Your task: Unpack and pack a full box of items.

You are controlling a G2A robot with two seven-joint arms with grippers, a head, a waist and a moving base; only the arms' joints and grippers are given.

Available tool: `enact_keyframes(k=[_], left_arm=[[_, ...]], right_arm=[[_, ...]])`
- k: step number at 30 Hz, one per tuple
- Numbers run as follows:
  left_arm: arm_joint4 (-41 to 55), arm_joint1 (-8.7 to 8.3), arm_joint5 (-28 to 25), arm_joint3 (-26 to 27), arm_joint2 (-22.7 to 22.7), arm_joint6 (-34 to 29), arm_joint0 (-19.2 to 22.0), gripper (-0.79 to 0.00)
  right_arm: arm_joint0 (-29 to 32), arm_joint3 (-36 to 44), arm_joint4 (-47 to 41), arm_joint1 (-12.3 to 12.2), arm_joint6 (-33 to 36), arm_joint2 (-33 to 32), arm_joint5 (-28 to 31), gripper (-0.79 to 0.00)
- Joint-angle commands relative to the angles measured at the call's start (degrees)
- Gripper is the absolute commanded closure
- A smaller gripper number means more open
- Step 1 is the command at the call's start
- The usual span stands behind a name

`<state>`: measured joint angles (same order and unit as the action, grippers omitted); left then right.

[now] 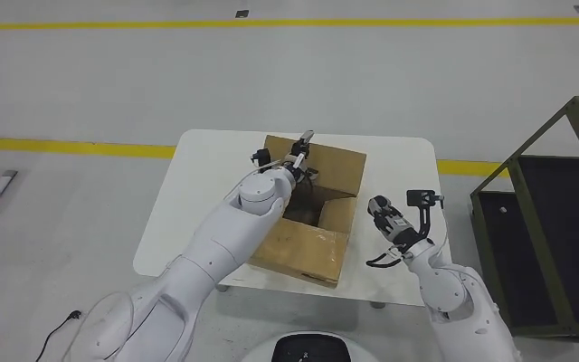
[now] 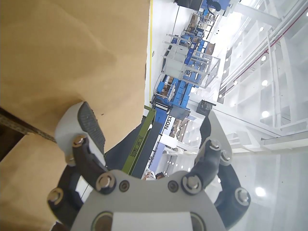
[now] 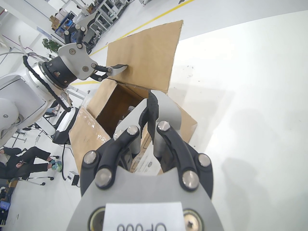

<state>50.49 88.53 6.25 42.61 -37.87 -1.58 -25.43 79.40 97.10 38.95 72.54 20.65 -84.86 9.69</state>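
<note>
The box (image 1: 303, 249) sits mid-table (image 1: 204, 181), its near wall close to the front edge, with bare tabletop on both sides. Its far flap (image 3: 144, 56) stands upright. The left gripper (image 2: 146, 115) is above the opening, spread wide and holding nothing, one fingertip (image 3: 121, 67) against that flap's inner face. The right gripper (image 3: 151, 106) hovers just beside the box's right side, fingers closed together, empty.

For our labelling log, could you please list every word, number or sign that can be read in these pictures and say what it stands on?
"OP006", cut by the picture edge, uncertain: white label on the right wrist mount.
"LOATING", uncertain: green metal frame in the left wrist view.
White hall sign behind it: partly hidden, whole word unreadable.
White printed sheet at the brown cardboard box: too small to read.
</note>
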Motion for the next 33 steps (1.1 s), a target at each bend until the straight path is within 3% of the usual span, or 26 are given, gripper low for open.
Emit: enact_keyframes(k=[1,6,10,25,33], left_arm=[[0.4,0.25,0.9,-0.6,-0.5,-1.3,0.0,-0.785],[0.3,-0.07,2.5,-0.4,-2.9,-4.0,-0.3,-0.785],[-0.3,-1.2,3.9,2.9,-6.0,-4.3,-2.0,-0.785],[-11.2,-8.76,15.8,30.7,-23.2,-3.9,-17.8,-0.785],[-12.0,-11.67,27.9,44.4,-30.9,-11.7,-28.4,-0.785]], right_arm=[[-0.4,-0.3,-0.5,0.0,0.1,0.3,-0.2,0.0],[-1.9,-1.3,-3.0,0.1,0.2,0.8,-1.4,0.0],[-4.2,-3.0,-3.9,0.2,0.7,1.6,-2.2,0.0],[-16.0,-13.7,-3.2,0.9,2.3,7.5,-0.8,0.0],[-25.1,-23.9,-3.7,1.9,4.1,11.8,-1.1,0.0]])
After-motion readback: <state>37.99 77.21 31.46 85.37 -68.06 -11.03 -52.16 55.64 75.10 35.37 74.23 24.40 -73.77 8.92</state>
